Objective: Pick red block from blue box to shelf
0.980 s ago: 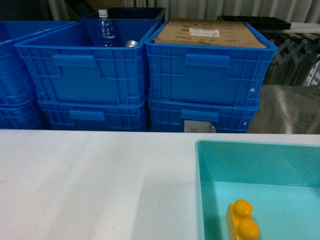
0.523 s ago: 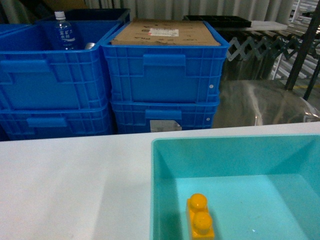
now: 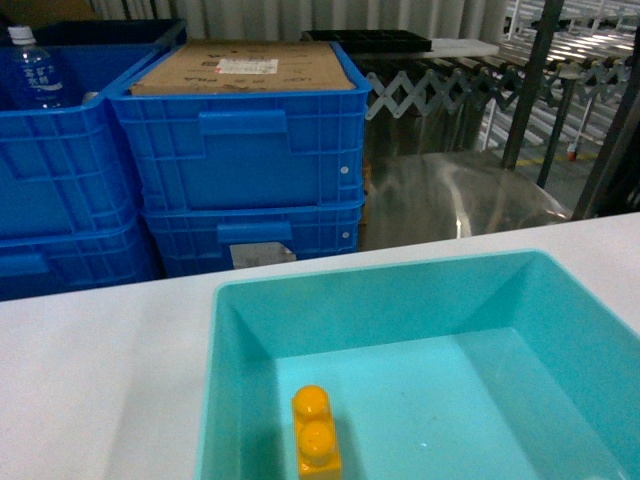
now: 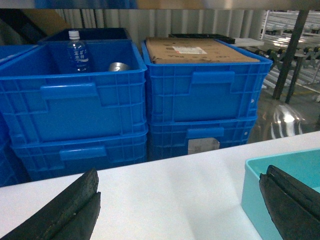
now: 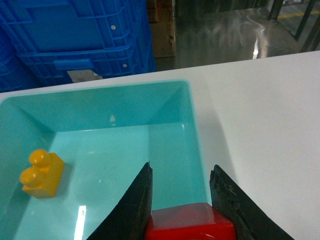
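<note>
The red block [image 5: 190, 222] sits between the black fingers of my right gripper [image 5: 181, 170], which is shut on it above the near right part of the blue box [image 5: 192, 107]. In the head view the blue box [image 3: 232, 300] fills the lower right, holding a yellow two-stud brick [image 3: 316, 432]; neither gripper shows there. My left gripper [image 4: 181, 175] hangs wide open over the white table, its right finger [image 4: 290, 200] beside the box's left rim [image 4: 250, 175]. The shelf [image 3: 570, 45], metal rails with dark uprights, stands at the far right.
Stacked dark blue ribbed crates [image 3: 250, 150] stand behind the white table [image 3: 90, 360]; one holds a cardboard sheet [image 3: 240, 68], another a water bottle [image 3: 35, 65]. A folding metal lattice [image 3: 430, 85] and a shiny steel surface [image 3: 450, 195] lie to their right.
The head view has swung to the right: the crates slid left in frame, more of the blue box came into view, and the shelf's rails appeared at the right.
</note>
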